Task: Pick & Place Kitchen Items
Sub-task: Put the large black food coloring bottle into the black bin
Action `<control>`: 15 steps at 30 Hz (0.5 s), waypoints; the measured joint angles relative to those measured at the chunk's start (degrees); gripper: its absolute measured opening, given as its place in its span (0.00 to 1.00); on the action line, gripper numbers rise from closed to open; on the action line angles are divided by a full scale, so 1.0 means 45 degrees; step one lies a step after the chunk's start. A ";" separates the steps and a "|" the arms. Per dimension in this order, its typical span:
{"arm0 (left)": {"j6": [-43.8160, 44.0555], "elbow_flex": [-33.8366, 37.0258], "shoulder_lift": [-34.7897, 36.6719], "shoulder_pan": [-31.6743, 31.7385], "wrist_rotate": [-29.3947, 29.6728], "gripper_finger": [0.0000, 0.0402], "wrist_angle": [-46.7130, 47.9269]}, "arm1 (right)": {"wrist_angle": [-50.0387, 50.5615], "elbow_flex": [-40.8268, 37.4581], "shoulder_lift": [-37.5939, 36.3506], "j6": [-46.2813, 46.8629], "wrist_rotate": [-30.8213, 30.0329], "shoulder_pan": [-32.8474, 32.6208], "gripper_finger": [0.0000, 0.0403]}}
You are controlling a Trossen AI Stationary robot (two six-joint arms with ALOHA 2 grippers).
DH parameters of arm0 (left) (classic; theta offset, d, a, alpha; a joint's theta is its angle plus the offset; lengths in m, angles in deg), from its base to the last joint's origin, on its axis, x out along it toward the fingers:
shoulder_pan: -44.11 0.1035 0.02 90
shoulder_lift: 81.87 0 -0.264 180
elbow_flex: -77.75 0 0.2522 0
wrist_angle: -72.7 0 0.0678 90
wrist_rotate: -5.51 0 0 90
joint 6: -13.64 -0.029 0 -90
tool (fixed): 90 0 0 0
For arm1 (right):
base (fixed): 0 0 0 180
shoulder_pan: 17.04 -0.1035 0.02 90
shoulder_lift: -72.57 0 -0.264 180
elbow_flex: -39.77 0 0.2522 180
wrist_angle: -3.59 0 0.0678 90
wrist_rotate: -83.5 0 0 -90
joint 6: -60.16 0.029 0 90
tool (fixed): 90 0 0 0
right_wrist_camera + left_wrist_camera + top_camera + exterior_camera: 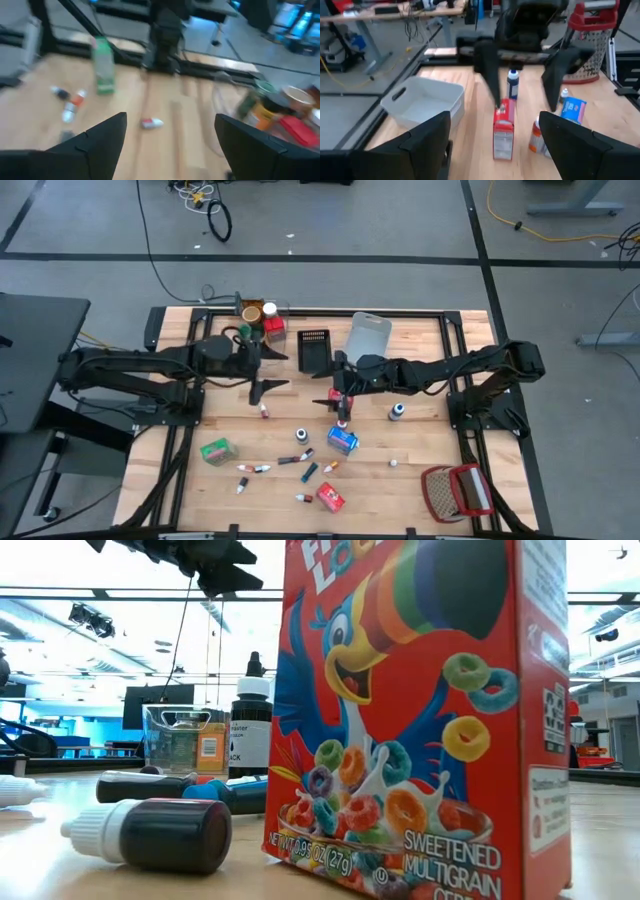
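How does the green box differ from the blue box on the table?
The green box lies toward the left arm's side of the table, off on its own; the blue box lies near the middle, just in front of the right hand. Green versus blue. Both are small and lie on the wood.

Counted from above on the tabletop (pixel 420 430): two dark arms, three bins (pixel 367 335), one wire basket (pixel 458 491), one green box (pixel 216 450), one blue box (pixel 343 440), two red boxes (pixel 331 498), two small dark bottles (pixel 397 412), and roughly eight tiny tubes (pixel 254 468).
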 joint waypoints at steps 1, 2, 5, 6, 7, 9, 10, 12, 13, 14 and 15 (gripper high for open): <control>0.0242 0.0000 0.0085 -0.0008 -0.0047 0.78 0.0001 | -0.0105 0.0002 0.0000 0.0022 0.0310 0.0000 0.78; 0.0422 -0.0008 0.0236 -0.0048 -0.0196 0.78 0.0044 | -0.0160 0.0000 0.0000 0.0022 0.0596 0.0000 0.78; 0.0481 -0.0012 0.0993 -0.0263 -0.0566 0.78 0.0648 | -0.0502 0.0003 0.0126 0.0124 0.1393 -0.0005 0.78; 0.0476 -0.0007 0.1344 -0.0362 -0.0559 0.78 0.1091 | -0.0686 0.0000 0.0208 0.0293 0.1683 -0.0005 0.78; 0.0467 0.0036 0.1609 -0.0477 -0.0451 0.78 0.1350 | -0.1119 0.0002 0.0361 0.0560 0.1998 -0.0005 0.78; 0.0444 0.0274 0.2271 -0.0719 -0.0205 0.78 0.1418 | -0.1511 0.0004 0.0613 0.1245 0.2645 -0.0005 0.78; 0.0393 0.0527 0.2568 -0.0828 -0.0080 0.78 0.1442 | -0.1786 0.0000 0.0794 0.1478 0.2890 -0.0005 0.78; 0.0360 0.1016 0.3223 -0.0981 0.0078 0.78 0.1309 | -0.1914 -0.0004 0.0992 0.1632 0.3240 -0.0005 0.78; 0.0420 0.1296 0.3519 -0.1020 0.0167 0.78 0.1328 | -0.2166 -0.0005 0.1143 0.1642 0.3326 -0.0052 0.78; 0.0468 0.1564 0.3852 -0.1030 0.0254 0.78 0.1286 | -0.2378 0.0000 0.1271 0.1641 0.3335 -0.0127 0.78; 0.0518 0.1854 0.4180 -0.1030 0.0289 0.78 0.1268 | -0.2483 -0.0005 0.1369 0.1644 0.3333 -0.0215 0.78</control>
